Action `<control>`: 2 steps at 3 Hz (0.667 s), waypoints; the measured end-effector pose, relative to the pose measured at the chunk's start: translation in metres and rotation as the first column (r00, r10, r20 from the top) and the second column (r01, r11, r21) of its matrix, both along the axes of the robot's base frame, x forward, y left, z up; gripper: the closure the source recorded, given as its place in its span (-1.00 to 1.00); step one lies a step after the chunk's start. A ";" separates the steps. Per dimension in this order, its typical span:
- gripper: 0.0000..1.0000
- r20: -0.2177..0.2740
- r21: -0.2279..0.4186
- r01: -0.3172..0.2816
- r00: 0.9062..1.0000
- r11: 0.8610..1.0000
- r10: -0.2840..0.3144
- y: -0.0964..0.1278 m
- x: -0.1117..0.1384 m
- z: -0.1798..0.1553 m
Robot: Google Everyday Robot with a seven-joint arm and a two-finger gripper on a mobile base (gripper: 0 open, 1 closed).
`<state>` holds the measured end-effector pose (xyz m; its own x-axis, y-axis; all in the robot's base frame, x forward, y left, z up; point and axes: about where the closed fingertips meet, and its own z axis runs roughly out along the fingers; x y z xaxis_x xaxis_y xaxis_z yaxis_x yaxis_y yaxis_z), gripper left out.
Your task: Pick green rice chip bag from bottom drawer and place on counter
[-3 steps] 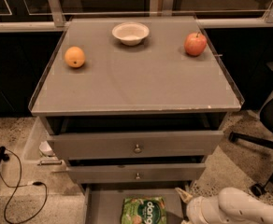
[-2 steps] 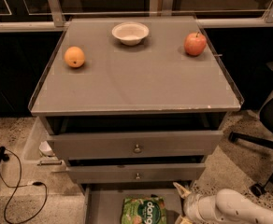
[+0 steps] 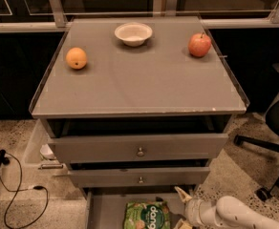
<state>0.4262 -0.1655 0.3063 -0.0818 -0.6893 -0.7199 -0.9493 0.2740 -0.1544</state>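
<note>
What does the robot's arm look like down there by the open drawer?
A smooth, rounded white arm, tube-shaped, with a banded pale-grey wrist section. Its tool, at the bottom edge right of the green rice chip bag, is cream-coloured. No cables or markings show.

Dim warm light, sheen on counter, pincer lit lower right

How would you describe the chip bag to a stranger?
Below the grey counter, past both knobbed drawers, the bottom drawer stands open at the very bottom. The green rice chip bag lies inside, next to the gripper. It is the only bright green thing, with white lettering.
</note>
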 end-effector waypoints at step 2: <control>-1.00 -0.009 0.007 -0.111 0.994 0.994 0.111 0.042 -0.008 -0.077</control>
<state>0.4187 -0.1240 0.2291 -0.0117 -0.6898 -0.7239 -0.9752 0.1678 -0.1441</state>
